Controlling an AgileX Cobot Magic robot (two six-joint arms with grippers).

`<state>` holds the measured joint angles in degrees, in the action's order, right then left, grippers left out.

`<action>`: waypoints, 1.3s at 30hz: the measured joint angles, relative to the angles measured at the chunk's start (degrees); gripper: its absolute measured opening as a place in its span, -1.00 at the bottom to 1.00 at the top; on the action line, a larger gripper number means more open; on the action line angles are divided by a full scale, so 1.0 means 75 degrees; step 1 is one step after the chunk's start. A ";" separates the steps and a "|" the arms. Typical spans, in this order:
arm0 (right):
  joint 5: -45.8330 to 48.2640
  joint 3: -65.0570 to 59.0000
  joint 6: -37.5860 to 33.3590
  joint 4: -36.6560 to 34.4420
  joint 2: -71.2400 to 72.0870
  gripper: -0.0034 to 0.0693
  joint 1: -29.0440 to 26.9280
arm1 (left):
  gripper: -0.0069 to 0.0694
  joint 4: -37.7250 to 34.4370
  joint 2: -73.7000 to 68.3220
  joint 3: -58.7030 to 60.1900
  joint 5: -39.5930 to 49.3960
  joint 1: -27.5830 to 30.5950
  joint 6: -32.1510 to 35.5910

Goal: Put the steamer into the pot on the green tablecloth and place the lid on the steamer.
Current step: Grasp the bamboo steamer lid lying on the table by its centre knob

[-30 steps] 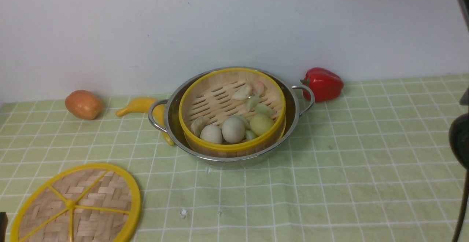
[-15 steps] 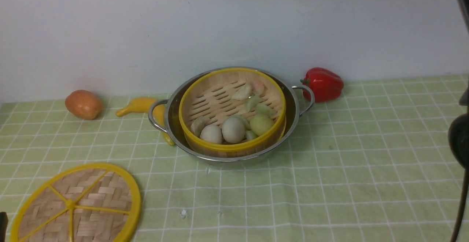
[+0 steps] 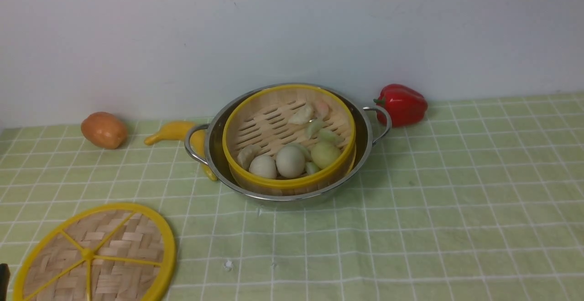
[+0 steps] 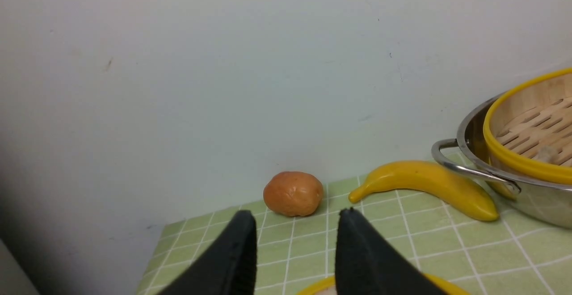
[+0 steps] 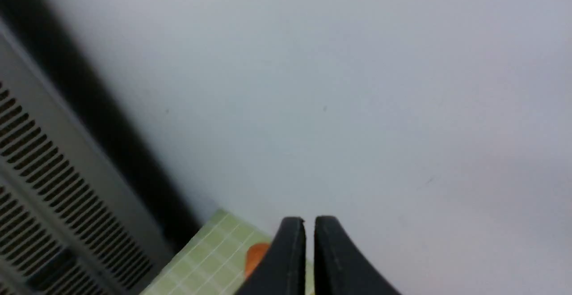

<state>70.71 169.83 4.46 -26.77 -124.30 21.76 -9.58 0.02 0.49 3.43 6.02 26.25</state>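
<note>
Green tablecloth [image 3: 456, 178] bears pot [image 3: 363, 148] holding steamer [image 3: 269, 127]; left end effector [image 4: 297, 217] gapes empty, right end effector [image 5: 309, 222] barely parted.

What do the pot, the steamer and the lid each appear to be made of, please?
The pot: polished steel, judging by its mirror-bright rim and loop handles. The steamer: pale slatted wood, likely bamboo, with glossy yellow rims that look like plastic. The lid: matte woven bamboo strips, with a smooth yellow rim and spokes, probably plastic.
</note>
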 joint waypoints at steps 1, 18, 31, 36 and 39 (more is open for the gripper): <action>0.0000 0.0007 -0.0075 0.0340 0.0237 -0.75 0.0000 | -0.18 0.0000 0.0000 0.0000 0.0000 0.0000 0.0000; -0.0143 -0.6582 -0.0640 0.3791 0.4572 -0.61 0.0000 | -0.18 0.0000 0.0000 0.0000 0.0000 0.0000 0.0000; -0.6433 -1.7425 0.0821 0.3839 0.9528 -0.50 -0.0365 | -0.18 0.0000 0.0000 0.0000 0.0000 0.0000 0.0000; -0.8267 -2.0051 0.0926 0.4044 1.1657 -0.45 -0.1056 | -0.18 0.0000 0.0000 0.0000 0.0000 0.0000 0.0000; -0.8869 -2.1120 0.0941 0.4061 1.2736 -0.41 -0.1394 | -0.18 0.0000 0.0000 0.0000 0.0000 0.0000 0.0000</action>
<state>4.20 11.42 11.52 3.69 -28.78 11.31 -9.58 0.02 0.49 3.43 6.02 26.25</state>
